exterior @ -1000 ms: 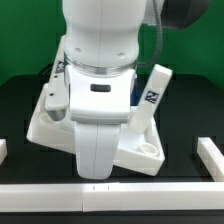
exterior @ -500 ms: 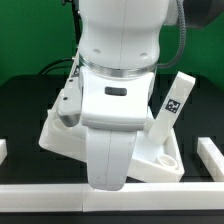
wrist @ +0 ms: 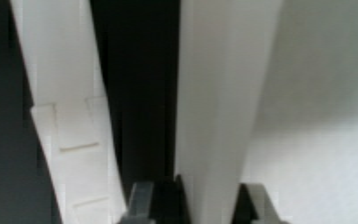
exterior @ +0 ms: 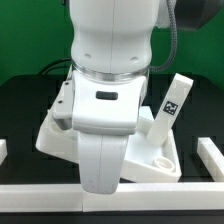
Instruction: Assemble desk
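Note:
The white desk top lies tilted on the black table, mostly hidden behind my arm. One white leg with a black-and-white tag stands slanted from its corner at the exterior view's right, beside a round socket. My gripper is hidden in the exterior view. In the wrist view my gripper is shut on a long white wall of the desk top, with a dark finger on each side. A second white part runs alongside; I cannot tell what it is.
White border strips lie along the table's front and at the exterior view's right and left. A green wall stands behind. My arm blocks the middle of the scene.
The desk top and its standing leg have shifted toward the exterior view's right together with my arm, then slightly back left. The grip has stayed the same.

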Robot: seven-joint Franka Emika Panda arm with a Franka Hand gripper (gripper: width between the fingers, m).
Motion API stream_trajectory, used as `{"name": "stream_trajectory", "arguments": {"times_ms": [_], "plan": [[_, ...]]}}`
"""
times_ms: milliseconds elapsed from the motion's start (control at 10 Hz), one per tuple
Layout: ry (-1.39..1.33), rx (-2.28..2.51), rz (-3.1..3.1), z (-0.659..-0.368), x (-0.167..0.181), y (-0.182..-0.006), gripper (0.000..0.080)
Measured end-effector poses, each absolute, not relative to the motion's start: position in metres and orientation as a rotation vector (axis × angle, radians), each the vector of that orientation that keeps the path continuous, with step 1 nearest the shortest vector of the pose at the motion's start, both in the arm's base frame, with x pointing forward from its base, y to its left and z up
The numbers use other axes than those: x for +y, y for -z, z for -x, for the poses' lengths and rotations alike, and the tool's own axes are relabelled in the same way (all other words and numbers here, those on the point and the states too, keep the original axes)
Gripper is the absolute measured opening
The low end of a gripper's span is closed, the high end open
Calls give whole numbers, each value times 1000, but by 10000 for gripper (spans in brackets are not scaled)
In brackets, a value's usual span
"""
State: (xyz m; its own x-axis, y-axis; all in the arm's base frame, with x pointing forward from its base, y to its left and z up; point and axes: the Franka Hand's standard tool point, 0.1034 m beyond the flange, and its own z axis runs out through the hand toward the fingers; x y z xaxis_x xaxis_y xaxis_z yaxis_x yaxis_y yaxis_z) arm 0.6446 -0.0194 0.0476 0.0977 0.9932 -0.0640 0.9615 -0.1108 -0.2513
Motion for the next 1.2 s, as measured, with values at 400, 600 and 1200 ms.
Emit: {"name": "stream_trajectory", "arguments": {"times_ms": [400,600,1200], "plan": [[-309,-1934,2255,-649,13,-41,64],[-301,-1908,2279,-657,24,-38,64],[-335,-1942,2271,-658,23,-37,256]]}}
